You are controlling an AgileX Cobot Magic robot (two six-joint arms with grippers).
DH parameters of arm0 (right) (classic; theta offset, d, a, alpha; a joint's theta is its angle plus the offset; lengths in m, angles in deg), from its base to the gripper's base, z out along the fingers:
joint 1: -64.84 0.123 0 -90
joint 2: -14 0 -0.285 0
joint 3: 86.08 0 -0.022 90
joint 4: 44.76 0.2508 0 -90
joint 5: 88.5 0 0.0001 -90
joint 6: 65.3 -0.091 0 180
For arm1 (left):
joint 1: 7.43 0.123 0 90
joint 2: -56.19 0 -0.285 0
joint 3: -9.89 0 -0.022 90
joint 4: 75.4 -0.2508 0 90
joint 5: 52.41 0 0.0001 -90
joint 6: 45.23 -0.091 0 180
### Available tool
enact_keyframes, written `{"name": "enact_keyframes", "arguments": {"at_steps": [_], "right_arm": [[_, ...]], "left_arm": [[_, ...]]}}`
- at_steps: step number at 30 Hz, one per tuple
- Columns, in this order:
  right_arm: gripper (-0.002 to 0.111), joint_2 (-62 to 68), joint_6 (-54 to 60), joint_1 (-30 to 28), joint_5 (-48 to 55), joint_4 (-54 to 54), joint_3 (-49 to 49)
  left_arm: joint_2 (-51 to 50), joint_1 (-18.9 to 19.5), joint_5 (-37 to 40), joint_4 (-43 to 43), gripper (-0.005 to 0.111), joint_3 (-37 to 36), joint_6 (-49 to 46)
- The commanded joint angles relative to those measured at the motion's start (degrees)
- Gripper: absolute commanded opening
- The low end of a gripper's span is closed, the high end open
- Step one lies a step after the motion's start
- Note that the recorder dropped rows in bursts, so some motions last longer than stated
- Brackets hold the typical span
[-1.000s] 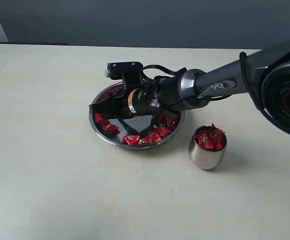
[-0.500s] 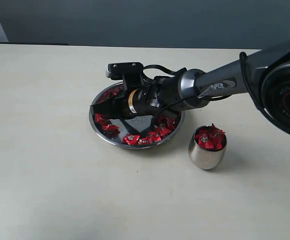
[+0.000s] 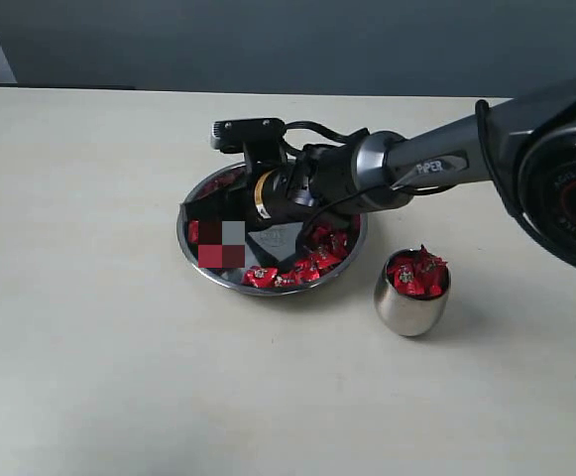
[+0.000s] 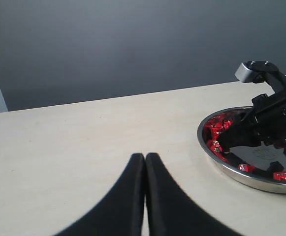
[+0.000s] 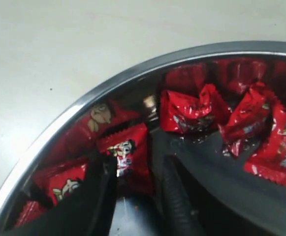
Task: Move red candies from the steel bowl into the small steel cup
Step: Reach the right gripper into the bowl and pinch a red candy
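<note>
The steel bowl [image 3: 268, 289] holds several red candies [image 3: 307, 270] around its wall. My right gripper [image 3: 198, 220] reaches into the bowl's left side. In the right wrist view its fingers [image 5: 135, 164] are part open beside a red candy [image 5: 128, 147] lying against the bowl's rim [image 5: 108, 86]. More candies [image 5: 192, 110] lie beside it. The small steel cup [image 3: 412, 307] stands right of the bowl, heaped with red candies [image 3: 416, 270]. My left gripper [image 4: 144, 156] is shut and empty over bare table, well apart from the bowl [image 4: 241, 174]; the exterior view does not show it.
The right arm [image 3: 416, 169] stretches in from the right, above the bowl's far half. A pale table [image 3: 119, 377] surrounds bowl and cup. A blurred square patch [image 3: 218, 246] covers part of the bowl's left side in the exterior view.
The right gripper and wrist have shifted slightly inside the bowl's left side. Bowl, cup and left gripper are unchanged.
</note>
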Motion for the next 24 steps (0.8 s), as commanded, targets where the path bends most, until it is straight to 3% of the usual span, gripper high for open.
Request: {"name": "enact_keyframes", "arguments": {"at_steps": [1, 10, 17, 24], "right_arm": [[0.032, 1.3, 0.1, -0.3, 0.0, -0.5, -0.3], [0.03, 2.2, 0.1, -0.3, -0.1, -0.5, -0.3], [0.001, 2.2, 0.1, -0.3, 0.1, -0.5, -0.3], [-0.001, 1.1, 0.1, -0.3, 5.9, 1.6, -0.3]], "left_arm": [[0.3, 0.0, -0.3, 0.1, 0.002, -0.3, 0.0], [0.3, 0.0, -0.3, 0.1, 0.002, -0.3, 0.0], [0.3, 0.0, -0.3, 0.1, 0.002, -0.3, 0.0], [0.3, 0.0, -0.3, 0.1, 0.002, -0.3, 0.0]]}}
